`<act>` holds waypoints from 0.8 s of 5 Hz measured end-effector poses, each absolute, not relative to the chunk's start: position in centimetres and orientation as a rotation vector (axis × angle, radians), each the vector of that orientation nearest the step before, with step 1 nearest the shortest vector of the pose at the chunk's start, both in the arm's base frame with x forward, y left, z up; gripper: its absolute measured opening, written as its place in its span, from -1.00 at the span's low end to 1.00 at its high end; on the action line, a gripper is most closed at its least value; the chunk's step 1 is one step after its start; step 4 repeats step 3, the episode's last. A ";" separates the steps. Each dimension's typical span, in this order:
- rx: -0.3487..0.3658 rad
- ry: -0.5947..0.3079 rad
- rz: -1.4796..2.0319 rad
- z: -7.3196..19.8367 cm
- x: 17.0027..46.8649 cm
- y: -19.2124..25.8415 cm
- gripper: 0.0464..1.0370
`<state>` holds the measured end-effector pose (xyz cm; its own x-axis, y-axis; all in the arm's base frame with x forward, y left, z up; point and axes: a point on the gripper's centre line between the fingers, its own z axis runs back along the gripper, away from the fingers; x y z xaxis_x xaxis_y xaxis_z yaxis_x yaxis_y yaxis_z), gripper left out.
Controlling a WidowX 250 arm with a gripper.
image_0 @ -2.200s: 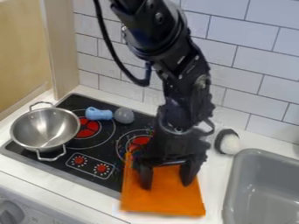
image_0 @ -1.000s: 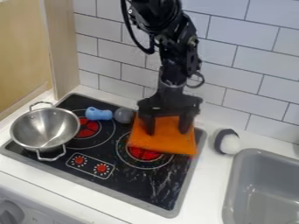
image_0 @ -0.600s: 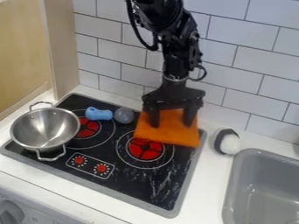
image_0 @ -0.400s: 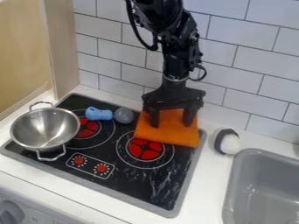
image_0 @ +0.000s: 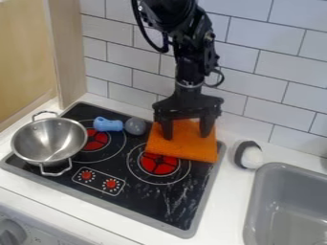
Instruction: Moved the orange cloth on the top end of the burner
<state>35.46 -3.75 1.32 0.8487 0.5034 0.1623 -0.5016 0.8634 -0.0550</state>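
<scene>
apparently near completion, the orange cloth (image_0: 178,148) lies across the top end of the right-hand burner (image_0: 158,163), toward the back of the stovetop (image_0: 150,201). the black gripper (image_0: 186,136) stands over it, unclenched, its two fingers spread apart; only backing away seems left. the cloth's far edge is partly hidden, fingertip pressure is hard to judge, and the arm (image_0: 190,48) is cut off above.
</scene>
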 end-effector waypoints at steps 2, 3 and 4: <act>-0.007 -0.245 0.526 5.5 33.6 -3.0 0.92; -0.009 -0.246 0.533 5.5 33.5 -3.0 0.92; -0.009 -0.246 0.533 5.5 33.5 -3.0 0.92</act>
